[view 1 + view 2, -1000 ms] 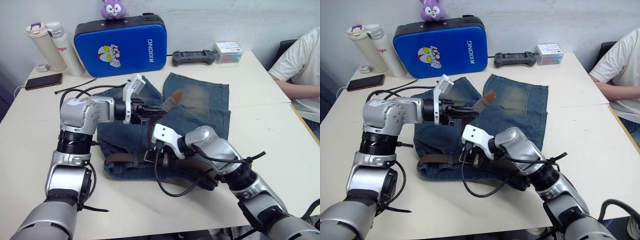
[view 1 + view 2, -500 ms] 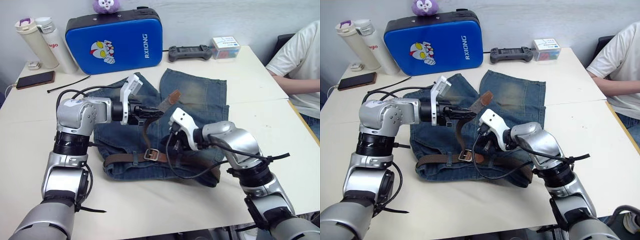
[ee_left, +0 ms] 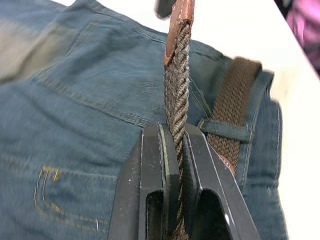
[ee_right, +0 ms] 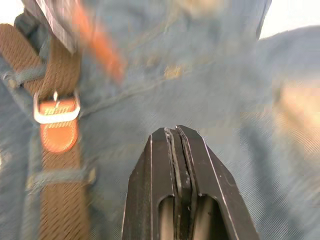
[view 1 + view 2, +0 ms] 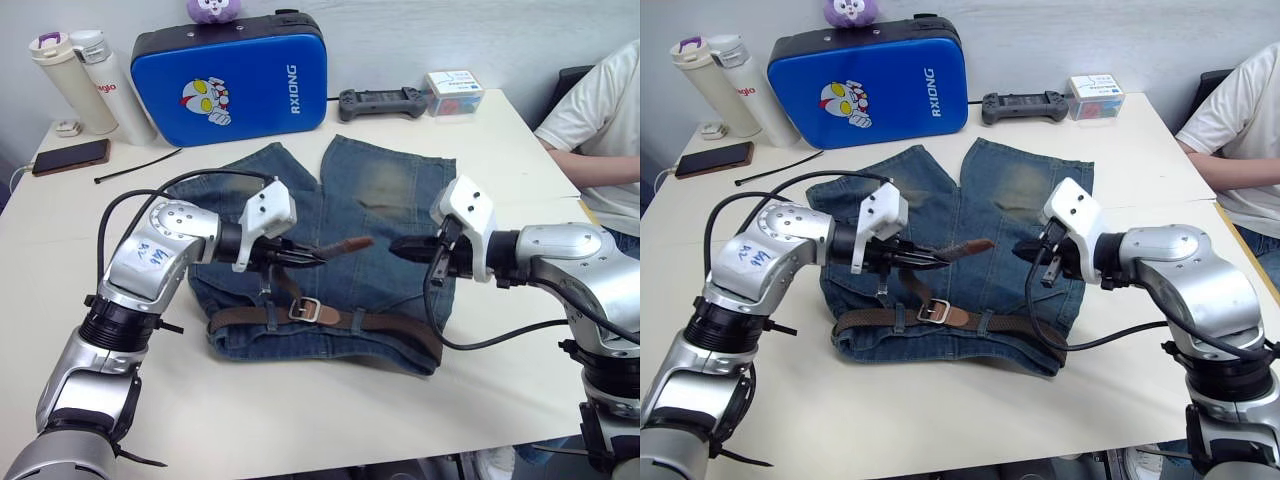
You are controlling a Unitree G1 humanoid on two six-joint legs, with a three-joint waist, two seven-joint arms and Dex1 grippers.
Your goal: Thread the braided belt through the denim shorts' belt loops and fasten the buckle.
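Denim shorts point(image 5: 370, 215): spread flat on the table, waistband nearest the robot
Braided belt point(image 5: 385, 324): lies along that waistband through the belt loops point(image 3: 223, 131), free tan tip raised above the shorts
Left gripper point(image 5: 300, 258): clamped on the belt's free end
Right gripper point(image 5: 398, 244): fingers pressed together, empty, above the shorts
Buckle point(image 5: 303, 309): on the waistband
Advice: aim the tip squarely at the buckle frame, keeping the strap untwisted
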